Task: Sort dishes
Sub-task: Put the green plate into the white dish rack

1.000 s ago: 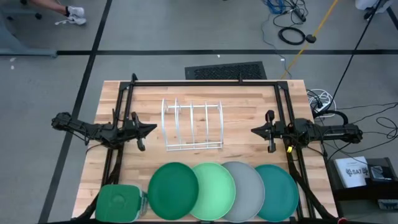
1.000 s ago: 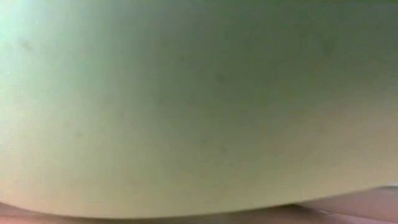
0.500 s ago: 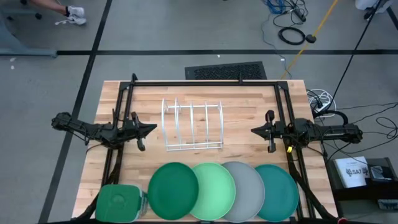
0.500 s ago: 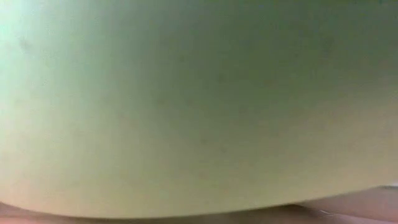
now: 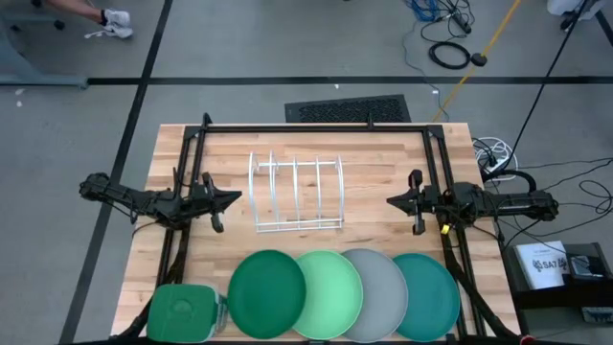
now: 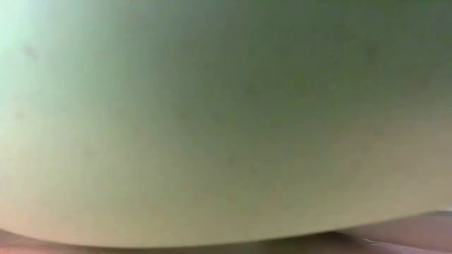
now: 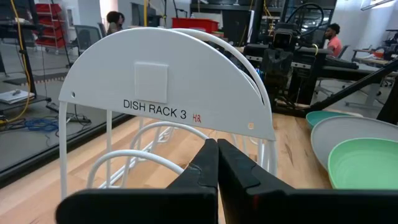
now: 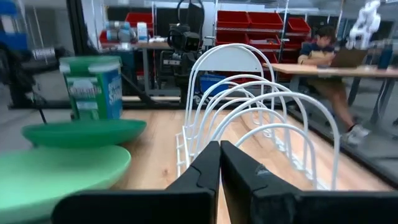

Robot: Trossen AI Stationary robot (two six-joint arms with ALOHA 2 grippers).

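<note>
Wooden table (image 5: 383,163): white wire dish rack (image 5: 295,195) stands mid-table btwn both arms, nothing in it. Four plates lie flat in a row along the near edge, overlapping: dark green plate (image 5: 265,292), mint plate (image 5: 326,290), grey plate (image 5: 378,287), teal plate (image 5: 426,295). Left gripper (image 5: 233,199) pinched shut, empty, just beside rack; dark green lies nearest it. Right gripper (image 5: 393,201) likewise closed, empty; teal nearest. Nothing sorted yet, I'd judge.

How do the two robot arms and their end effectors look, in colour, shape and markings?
Both arms are black, thin and jointed. The left end effector and the right end effector each end in two dark, tapered fingers. The right arm has a small yellow mark near its wrist. Dark cables along the arms can be made out.
</note>
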